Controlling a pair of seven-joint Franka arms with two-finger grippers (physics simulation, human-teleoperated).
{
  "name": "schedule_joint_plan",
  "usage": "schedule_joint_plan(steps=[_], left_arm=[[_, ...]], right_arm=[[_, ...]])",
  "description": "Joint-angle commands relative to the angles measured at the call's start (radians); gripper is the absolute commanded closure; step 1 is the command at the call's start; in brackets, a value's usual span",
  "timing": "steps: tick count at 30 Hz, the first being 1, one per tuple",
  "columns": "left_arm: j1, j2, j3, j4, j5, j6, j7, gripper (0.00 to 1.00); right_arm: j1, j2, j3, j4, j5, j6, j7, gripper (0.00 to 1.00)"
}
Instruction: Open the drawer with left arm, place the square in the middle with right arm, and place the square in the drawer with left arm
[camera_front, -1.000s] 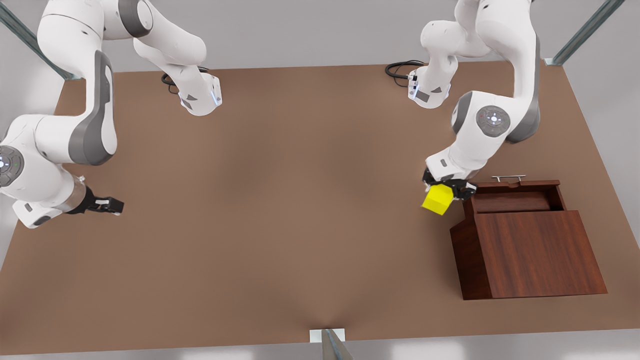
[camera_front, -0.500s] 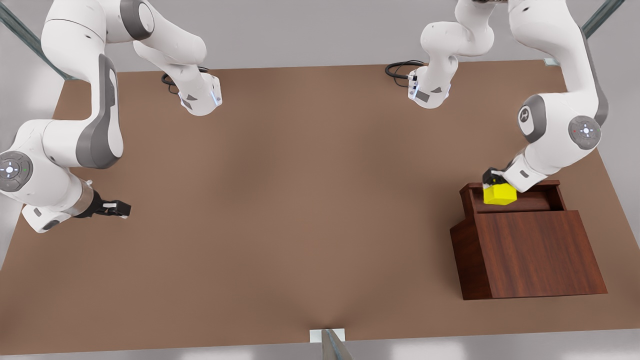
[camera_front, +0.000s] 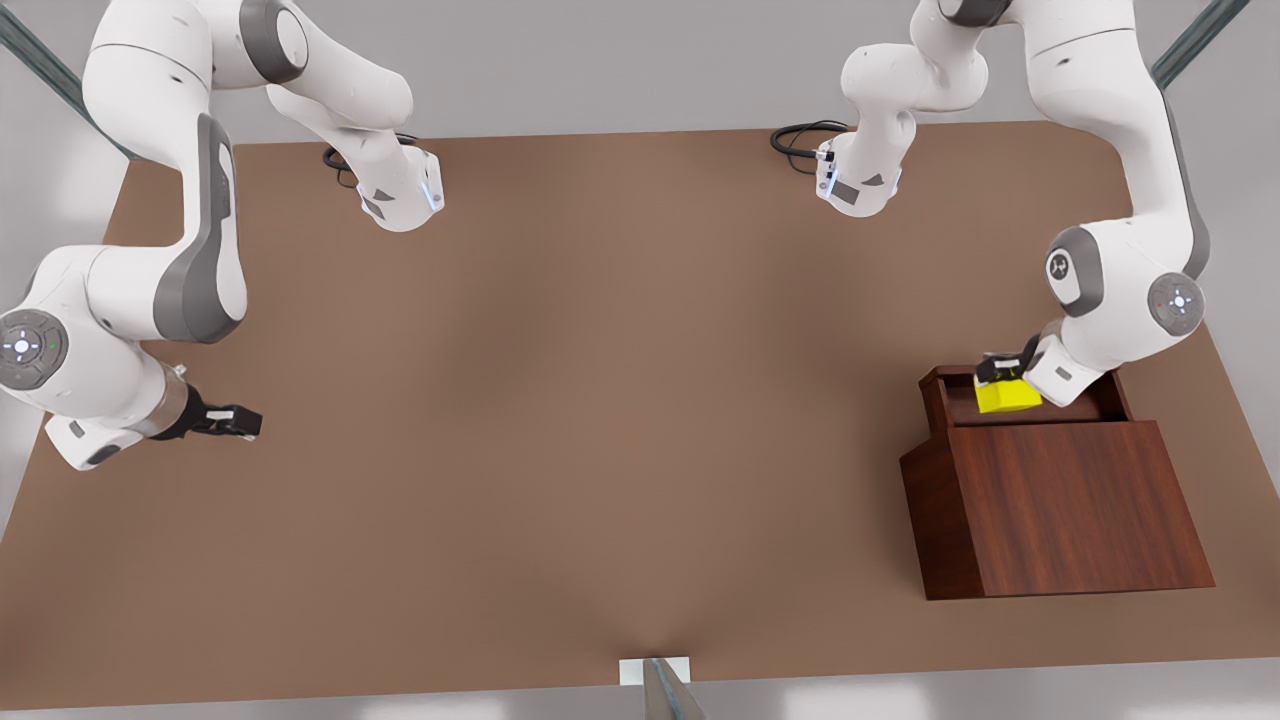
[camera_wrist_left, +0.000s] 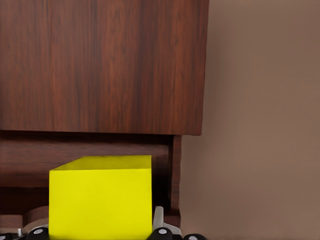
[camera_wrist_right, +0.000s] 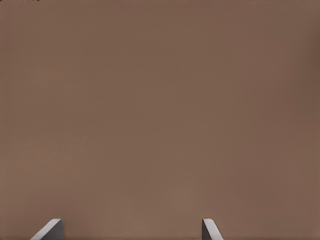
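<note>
Left gripper (camera_front: 1000, 372): sitting at the right of the front view, reaching down into the open drawer (camera_front: 1090, 405) from its far side, clamping the yellow cube (camera_front: 1007, 396).
Yellow cube: hanging between the left gripper's fingers inside the drawer's left half as the front view shows it; whether it is touching the drawer floor I cannot tell.
Left wrist view: showing the yellow cube (camera_wrist_left: 100, 197) from close by, with a pale fingertip (camera_wrist_left: 158, 220) pressing against its side and the flat cabinet top (camera_wrist_left: 102, 65) lying beyond it; the front view is not giving this contact.
Cabinet (camera_front: 1070, 510): standing at the lower right of the front view, its drawer pulled out toward the far edge.
Right gripper (camera_front: 228, 417): waiting at the far left of the front view, low over the tabletop (camera_front: 600, 420).
Right wrist view: looking at bare tabletop (camera_wrist_right: 160, 110), with two fingertips (camera_wrist_right: 49, 230) standing well apart, holding nothing; the front view is too side-on to show that gap.
</note>
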Motion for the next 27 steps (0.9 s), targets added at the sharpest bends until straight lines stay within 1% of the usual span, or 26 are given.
schedule_joint_plan(steps=[1,9,12,13,15,16,17,18,24,26,27], left_arm=[[0.0,0.008,0.013,0.002,-0.01,0.001,-0.017,0.3],[0.0,0.023,0.048,0.004,-0.006,0.007,-0.015,0.3],[0.0,0.038,0.054,0.005,-0.003,0.017,-0.014,0.3],[0.0,0.041,0.058,0.005,-0.003,0.017,-0.014,0.3],[0.0,0.045,0.067,0.005,-0.001,0.017,-0.012,0.29],[0.0,0.045,0.068,0.007,0.0,0.017,-0.011,0.29],[0.0,0.045,0.071,0.007,0.031,0.017,-0.012,0.17],[0.0,0.045,0.071,0.007,0.037,0.017,-0.012,0.0],[0.0,0.045,0.085,0.008,0.057,0.015,-0.012,0.0],[-0.008,0.038,0.084,0.039,0.059,0.006,-0.012,0.0],[-0.011,0.026,0.082,0.065,0.057,-0.029,-0.011,0.0]], right_arm=[[0.004,-0.001,0.0,0.001,0.002,0.017,-0.001,0.0],[0.006,-0.002,0.002,-0.007,0.002,0.006,-0.006,0.0],[0.032,0.029,0.002,-0.005,0.001,0.018,-0.012,0.0],[0.038,0.053,0.002,-0.004,0.001,0.035,-0.013,0.0],[0.021,0.096,0.002,-0.004,0.007,0.199,-0.012,0.0],[0.029,0.101,0.0,-0.004,0.001,0.204,-0.013,0.0],[0.02,0.113,0.0,0.001,0.001,0.239,-0.013,0.0],[0.015,0.113,0.0,0.001,0.004,0.247,-0.012,0.0],[-0.002,0.115,0.0,0.014,-0.002,0.253,-0.013,0.0],[0.003,0.116,0.0,0.019,-0.005,0.255,-0.015,0.0],[0.001,0.116,0.0,0.021,-0.007,0.259,-0.015,0.0]])
